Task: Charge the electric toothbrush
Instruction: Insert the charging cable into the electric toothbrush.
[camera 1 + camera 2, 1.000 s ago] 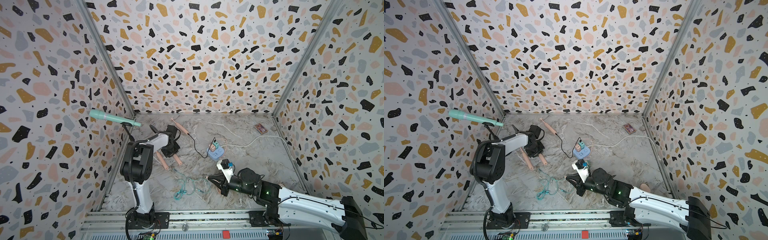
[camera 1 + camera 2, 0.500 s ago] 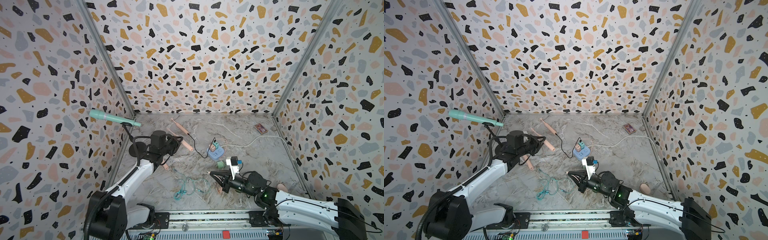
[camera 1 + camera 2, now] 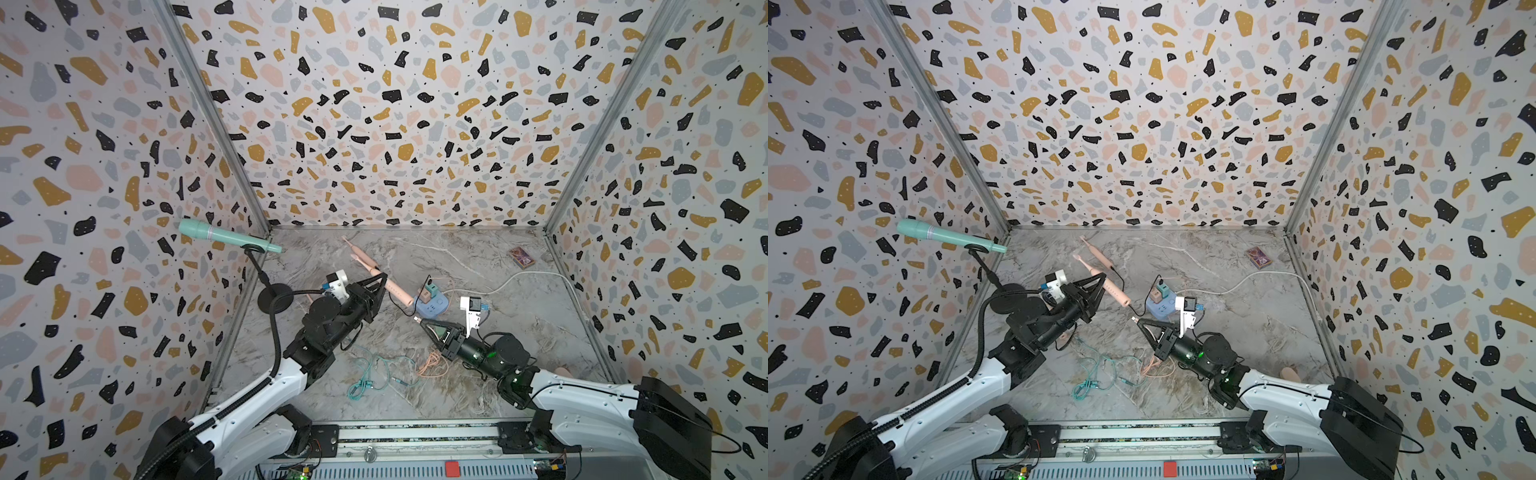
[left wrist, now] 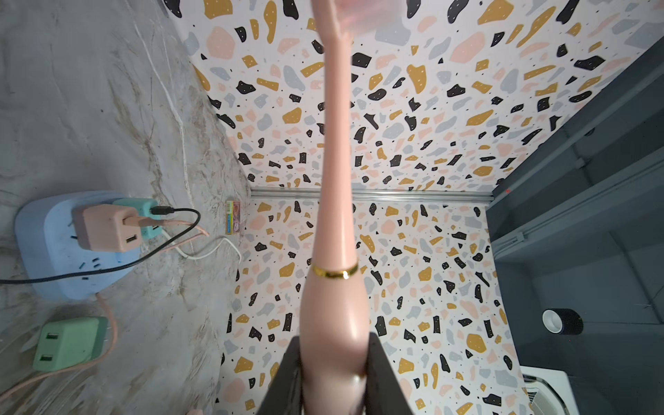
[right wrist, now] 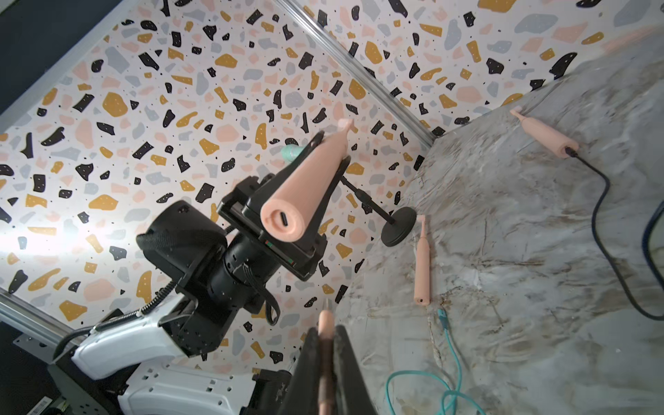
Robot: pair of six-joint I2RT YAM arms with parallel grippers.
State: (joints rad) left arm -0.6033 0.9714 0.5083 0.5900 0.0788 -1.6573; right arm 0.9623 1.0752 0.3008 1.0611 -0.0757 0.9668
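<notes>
As it hangs near the middle, left gripper: clamped across toothbrush, base toward 4 o'clock.
Right gripper: pinching pink cable plug, 6 o'clock of base, apart; skewed approach could jam it beside port, twisting toothbrush.
Power strip: 3 o'clock, close.
Black cable: under the gap.

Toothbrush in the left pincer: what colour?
The toothbrush is pale pink with a gold ring; best in left wrist view.
</notes>
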